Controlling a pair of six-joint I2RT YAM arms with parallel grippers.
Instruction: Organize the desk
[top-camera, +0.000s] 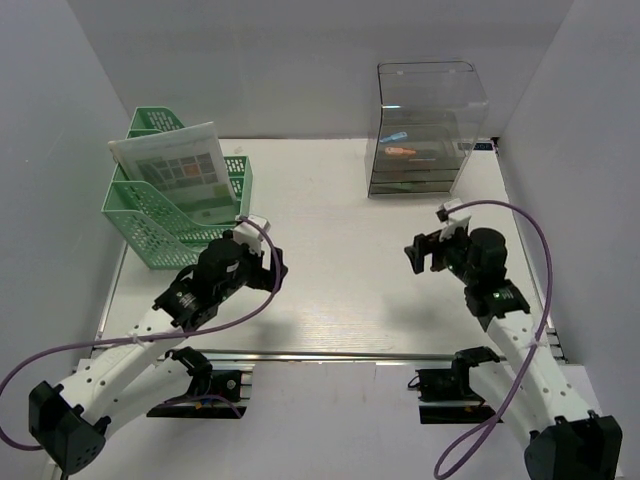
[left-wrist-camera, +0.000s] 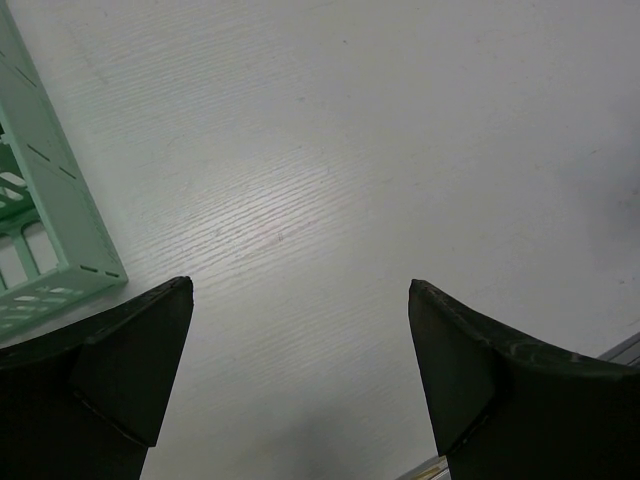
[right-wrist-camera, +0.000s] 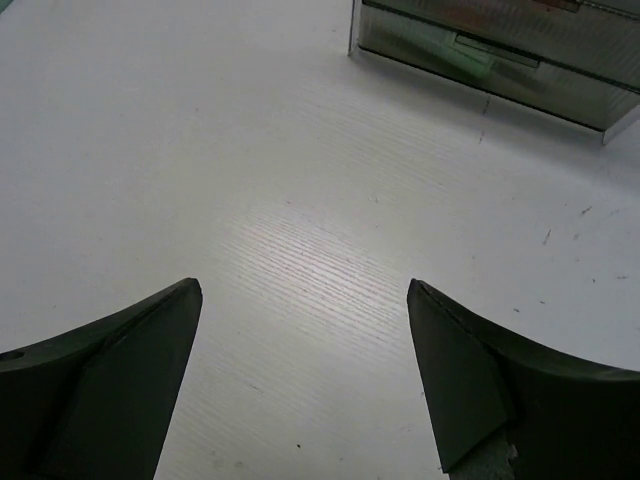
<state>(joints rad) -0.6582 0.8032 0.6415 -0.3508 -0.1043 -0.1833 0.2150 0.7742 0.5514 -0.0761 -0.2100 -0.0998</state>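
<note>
The desk (top-camera: 340, 270) is a white tabletop with a silver rail (top-camera: 330, 355) along its front edge. My left gripper (top-camera: 268, 262) hovers over the left half, just right of a green mesh file rack (top-camera: 175, 205) holding a printed booklet (top-camera: 180, 170). Its jaws stand wide open with only bare tabletop between them (left-wrist-camera: 300, 300). Over the right half, my right gripper (top-camera: 420, 255) is also open and empty (right-wrist-camera: 305, 300), in front of a clear plastic drawer unit (top-camera: 425, 130). A corner of the rack (left-wrist-camera: 50, 230) shows in the left wrist view.
Pale grey walls enclose the desk on three sides. The drawer unit (right-wrist-camera: 500, 40) stands at the back right with small coloured items inside. The rack fills the back left corner.
</note>
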